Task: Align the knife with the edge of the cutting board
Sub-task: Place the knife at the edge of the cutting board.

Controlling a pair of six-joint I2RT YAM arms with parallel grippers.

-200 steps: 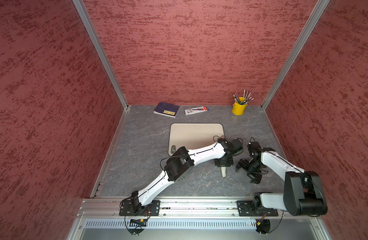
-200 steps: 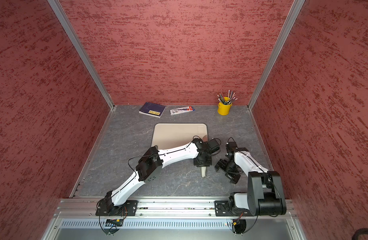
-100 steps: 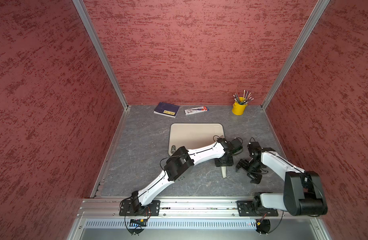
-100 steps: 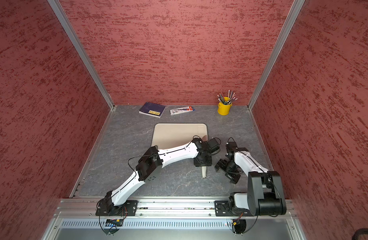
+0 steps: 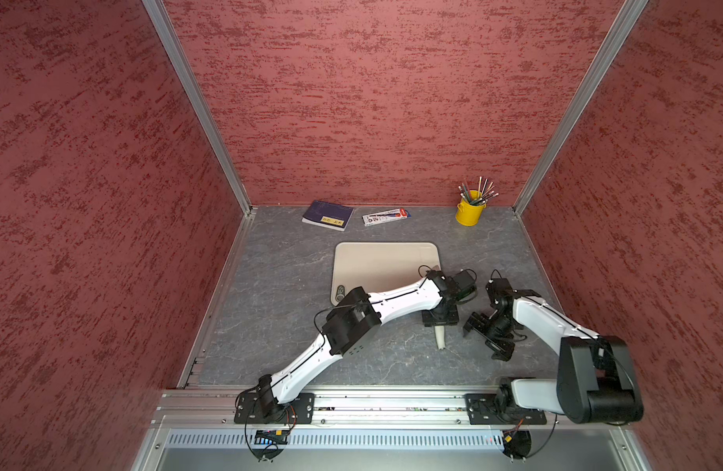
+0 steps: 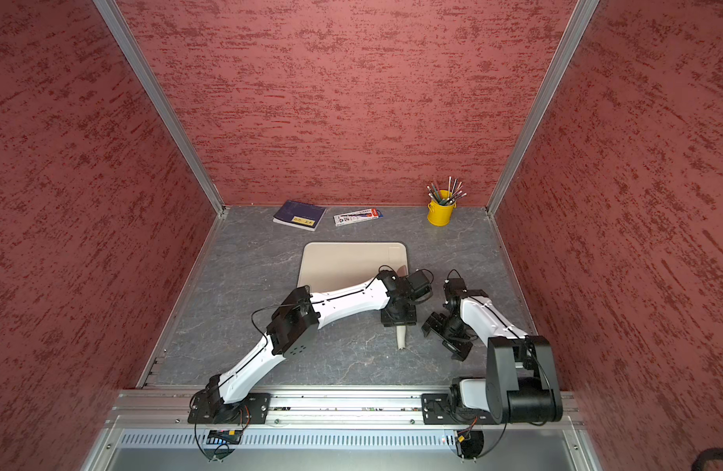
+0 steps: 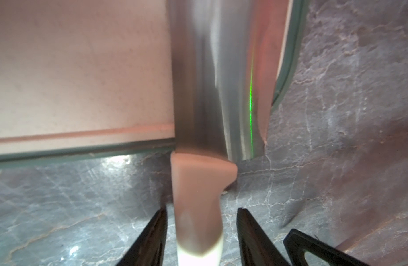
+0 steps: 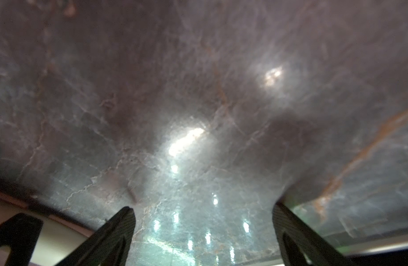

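As seen in a top view, locate the knife (image 5: 441,340) at the 3 o'clock edge of the cutting board (image 5: 376,265): blade flat on the board close along that rim, cream handle projecting past the 6 o'clock edge onto the counter (image 5: 294,285). Note the left gripper (image 7: 201,214) spread, straddling the handle with a gap on each side. Note the right gripper (image 8: 203,207) spread wide over the counter, at 3 o'clock of the handle.
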